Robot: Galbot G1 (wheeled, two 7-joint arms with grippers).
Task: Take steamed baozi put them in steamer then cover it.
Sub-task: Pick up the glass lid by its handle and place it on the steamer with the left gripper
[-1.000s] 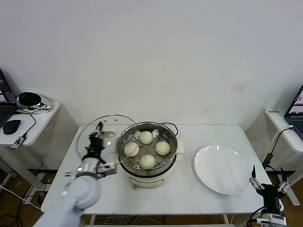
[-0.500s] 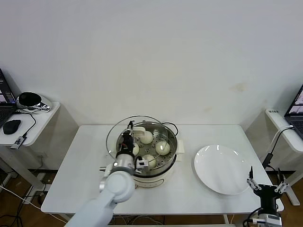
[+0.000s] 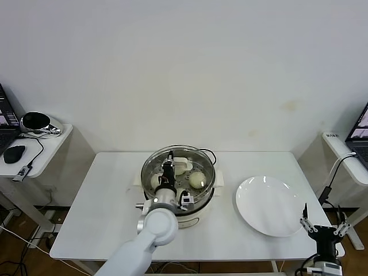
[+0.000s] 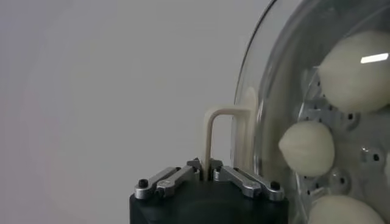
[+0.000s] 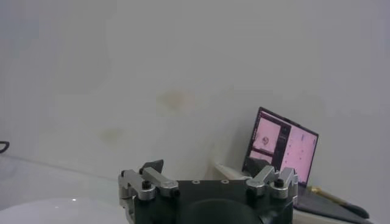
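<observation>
The left gripper (image 3: 168,167) is hovering over the round shiny stainless-steel steamer (image 3: 179,185) at the middle of the white table (image 3: 109,195), its fingers pinched together on the cream-white rectangular handle (image 4: 220,131) of the round clear glass cover (image 3: 149,167). The cover is sitting over the steamer's mouth, its metal rim nearly lined up with the pot's edge; whether it is fully seated cannot be told. Through the glass, the small round cream-white steamed baozi (image 3: 197,179) are lying on the perforated tray inside; the left wrist view is showing three of them (image 4: 307,148) behind the lid, and the arm is hiding part of the tray in the head view. The steamer is standing on its cream-white electric base, a black cord trailing behind it. The right gripper (image 3: 323,225) is waiting low at the table's near right corner, its fingers spread wide and holding nothing, just beside the flat white round plate (image 3: 270,205), which is lying to the right of the steamer.
</observation>
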